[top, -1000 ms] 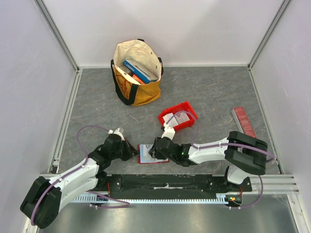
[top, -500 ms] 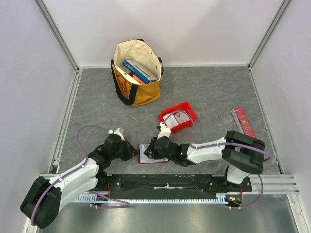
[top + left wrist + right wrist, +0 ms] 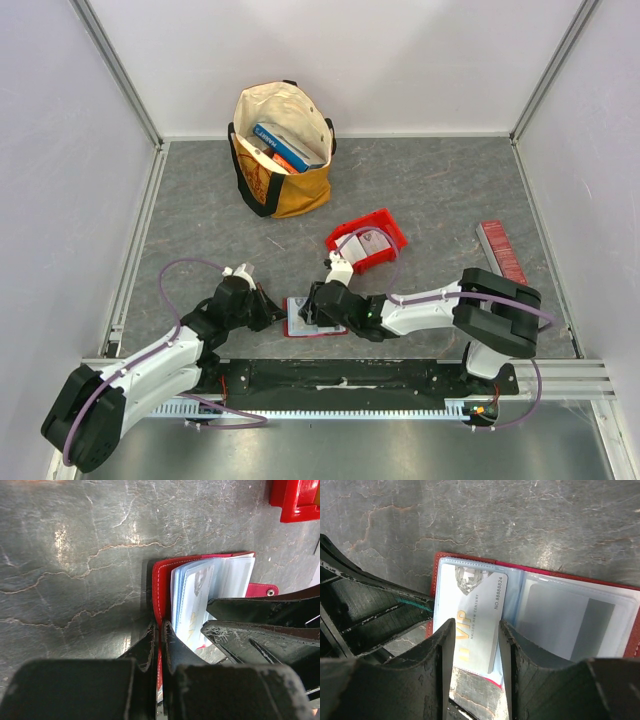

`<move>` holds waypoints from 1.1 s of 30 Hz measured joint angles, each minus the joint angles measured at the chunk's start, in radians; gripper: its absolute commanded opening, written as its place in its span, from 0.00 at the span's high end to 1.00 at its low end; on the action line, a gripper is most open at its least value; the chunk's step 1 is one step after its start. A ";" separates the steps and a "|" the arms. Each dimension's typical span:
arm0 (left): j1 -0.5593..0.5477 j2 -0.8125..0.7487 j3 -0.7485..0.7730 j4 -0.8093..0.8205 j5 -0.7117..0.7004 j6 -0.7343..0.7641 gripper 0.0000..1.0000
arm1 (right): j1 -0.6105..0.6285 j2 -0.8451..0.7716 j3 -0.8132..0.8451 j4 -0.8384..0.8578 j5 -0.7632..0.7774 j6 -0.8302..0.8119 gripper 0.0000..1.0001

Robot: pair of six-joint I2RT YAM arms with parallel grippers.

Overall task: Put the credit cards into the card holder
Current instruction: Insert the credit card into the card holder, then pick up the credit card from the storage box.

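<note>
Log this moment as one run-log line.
left gripper: shut on card holder cover | right gripper: jaws astride VIP card, part-seated in sleeve | red bin: cards left

1. I see the card holder [image 3: 312, 318] lying open on the grey table near my arms' bases: a red cover around pale clear sleeves [image 3: 570, 615].
2. One credit card [image 3: 470, 620], pale with gold "VIP" lettering, lies tilted on its left page; whether it's fully sleeved, I can't tell.
</note>
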 measured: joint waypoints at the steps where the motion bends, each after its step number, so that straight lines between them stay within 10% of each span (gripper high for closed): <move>1: 0.000 0.000 0.000 0.000 0.000 0.000 0.98 | 0.000 0.009 0.008 0.000 -0.003 -0.001 0.54; 9: 0.000 0.001 0.000 0.000 -0.001 0.000 0.98 | 0.000 0.019 0.018 0.000 -0.007 -0.040 0.62; 21: 0.000 0.006 0.008 -0.006 -0.001 0.001 0.98 | -0.026 -0.211 0.048 -0.174 0.078 -0.187 0.28; 33: 0.000 0.023 0.035 -0.013 -0.001 0.002 0.98 | -0.514 -0.252 0.224 -0.338 -0.112 -0.473 0.21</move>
